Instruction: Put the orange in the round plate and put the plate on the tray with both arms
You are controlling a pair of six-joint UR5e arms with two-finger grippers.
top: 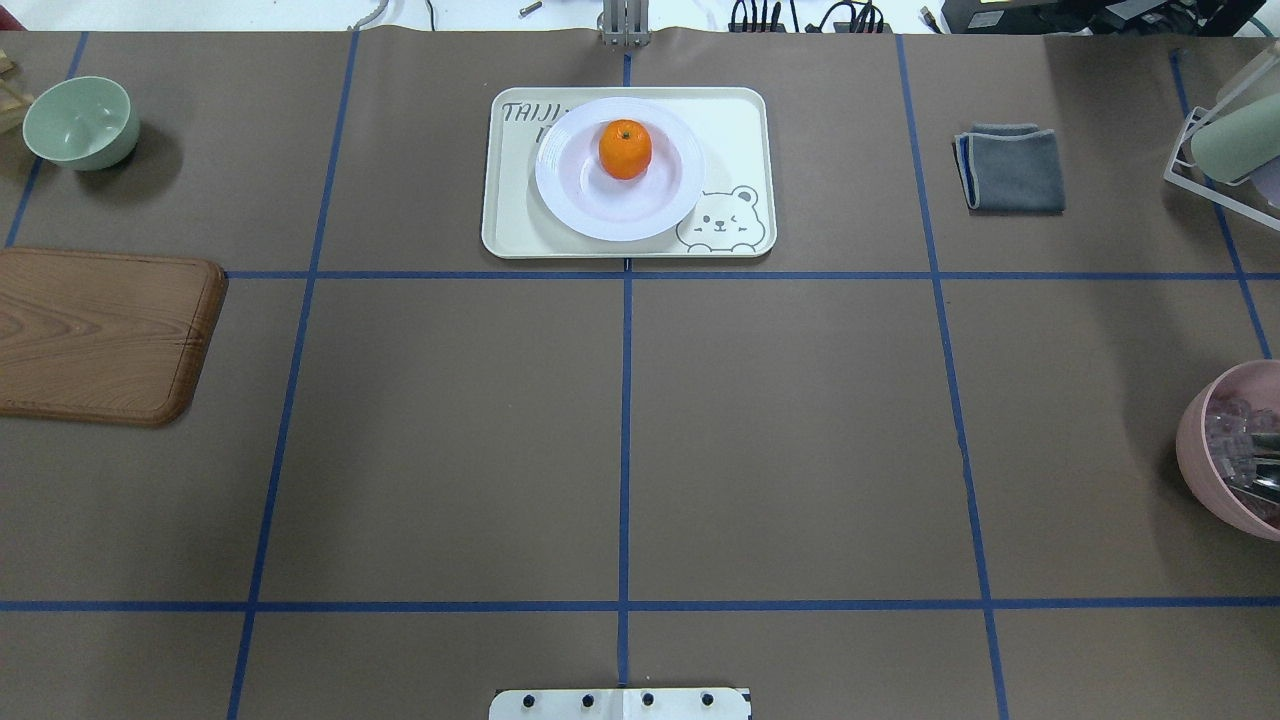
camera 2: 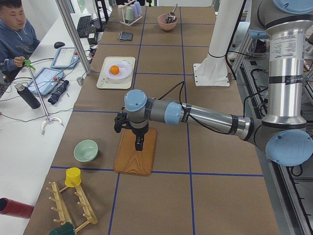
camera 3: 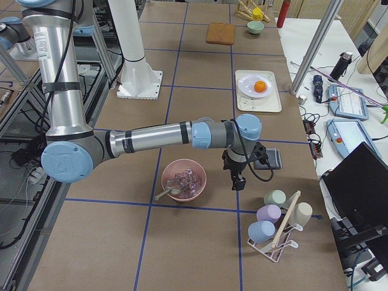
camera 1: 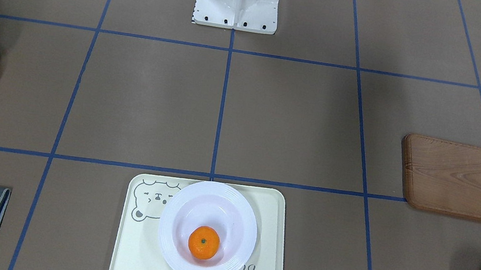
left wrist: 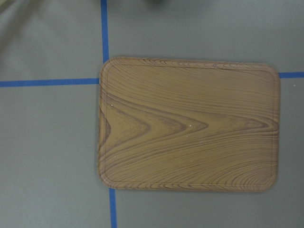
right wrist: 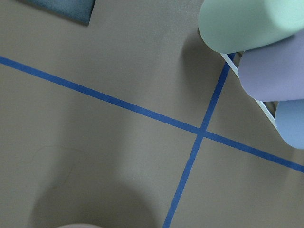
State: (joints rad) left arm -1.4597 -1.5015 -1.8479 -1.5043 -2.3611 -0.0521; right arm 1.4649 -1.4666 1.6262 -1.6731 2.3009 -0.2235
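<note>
The orange (camera 1: 203, 242) (top: 625, 149) lies inside the white round plate (camera 1: 180, 207) (top: 560, 190). The plate rests on the cream bear tray (camera 1: 271, 217) (top: 740, 120) at the table's far middle edge. Neither arm is near them. The left gripper (camera 2: 139, 146) hangs point-down over the brown wooden board, and the right gripper (camera 3: 238, 183) hangs between the pink bowl and the cup rack. Both show only in the side views, and both are open. Nothing is seen held.
Wooden board (top: 100, 335) (left wrist: 190, 123) and green bowl (top: 80, 122) lie on the left side. Grey cloth (top: 1012, 168), pink bowl (top: 1235, 450) and a rack of cups (camera 3: 276, 221) (right wrist: 247, 23) are on the right. A person (camera 2: 14, 29) sits beyond the far edge.
</note>
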